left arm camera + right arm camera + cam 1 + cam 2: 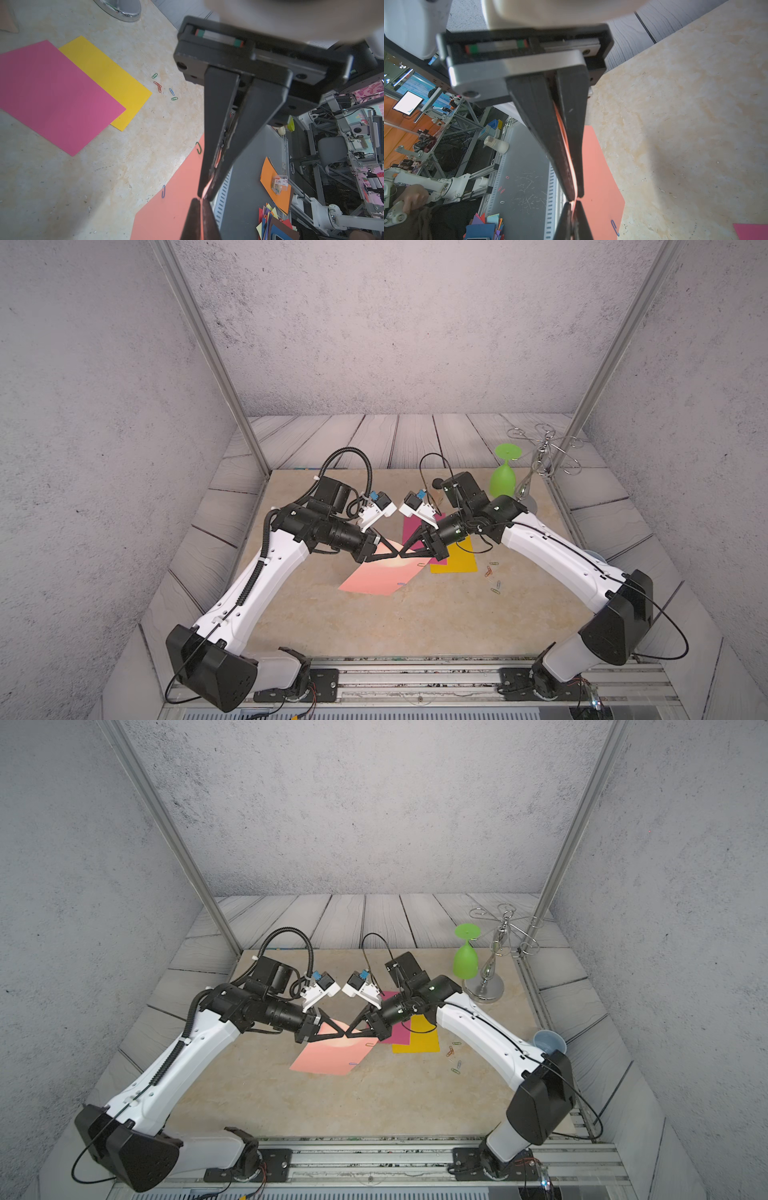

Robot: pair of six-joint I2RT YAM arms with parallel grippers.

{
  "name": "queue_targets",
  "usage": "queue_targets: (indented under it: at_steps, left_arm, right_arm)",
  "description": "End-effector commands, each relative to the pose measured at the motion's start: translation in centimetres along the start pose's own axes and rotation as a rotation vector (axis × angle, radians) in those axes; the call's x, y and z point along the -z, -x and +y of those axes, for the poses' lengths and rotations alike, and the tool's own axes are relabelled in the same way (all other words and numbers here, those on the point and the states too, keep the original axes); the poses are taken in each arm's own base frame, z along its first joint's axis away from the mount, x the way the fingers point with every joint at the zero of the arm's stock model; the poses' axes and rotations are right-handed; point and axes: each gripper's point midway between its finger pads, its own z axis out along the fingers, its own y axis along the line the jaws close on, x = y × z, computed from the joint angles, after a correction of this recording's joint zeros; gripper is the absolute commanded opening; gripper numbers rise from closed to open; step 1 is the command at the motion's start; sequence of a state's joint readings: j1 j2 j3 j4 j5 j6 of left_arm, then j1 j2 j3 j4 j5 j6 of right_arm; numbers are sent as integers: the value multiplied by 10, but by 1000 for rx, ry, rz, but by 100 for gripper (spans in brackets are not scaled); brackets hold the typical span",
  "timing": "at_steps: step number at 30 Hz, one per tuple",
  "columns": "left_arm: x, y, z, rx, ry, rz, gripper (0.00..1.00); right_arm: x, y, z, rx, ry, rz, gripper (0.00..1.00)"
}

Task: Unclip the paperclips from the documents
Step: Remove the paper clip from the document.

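Note:
The salmon pink document (374, 578) is lifted at its far edge, its near part also clear of the table. My left gripper (395, 558) and right gripper (404, 556) meet tip to tip there, both shut on that edge. The sheet shows as a thin strip between each pair of jaws in the wrist views, at the left gripper (200, 201) and the right gripper (572, 202). A blue paperclip (163, 191) and a green paperclip (198, 147) sit on the sheet's edges. The magenta document (411, 526) overlaps the yellow document (455, 562) under the right arm. Several loose paperclips (492, 578) lie beside them.
An upturned green goblet (502, 479) and a chrome glass rack (540, 464) stand at the back right. A pale blue cup (548, 1042) sits by the right arm's elbow. Metal frame posts rise at both back corners.

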State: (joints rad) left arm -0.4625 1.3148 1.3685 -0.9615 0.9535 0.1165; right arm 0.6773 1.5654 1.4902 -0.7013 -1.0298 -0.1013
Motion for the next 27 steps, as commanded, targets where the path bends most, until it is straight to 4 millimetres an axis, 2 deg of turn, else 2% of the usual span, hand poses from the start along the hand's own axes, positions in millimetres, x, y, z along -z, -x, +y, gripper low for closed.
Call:
queue_targets:
  at_steps: [1,27]
  left_arm:
    - [2,-5,-8,-28,-11,12,0]
    - [-2,-5,-9,-40,-6,41,0]
  right_arm:
    - [0,2,-6,-19,21,-18,5]
    - [10,7,-13,-50,22,-51,6]
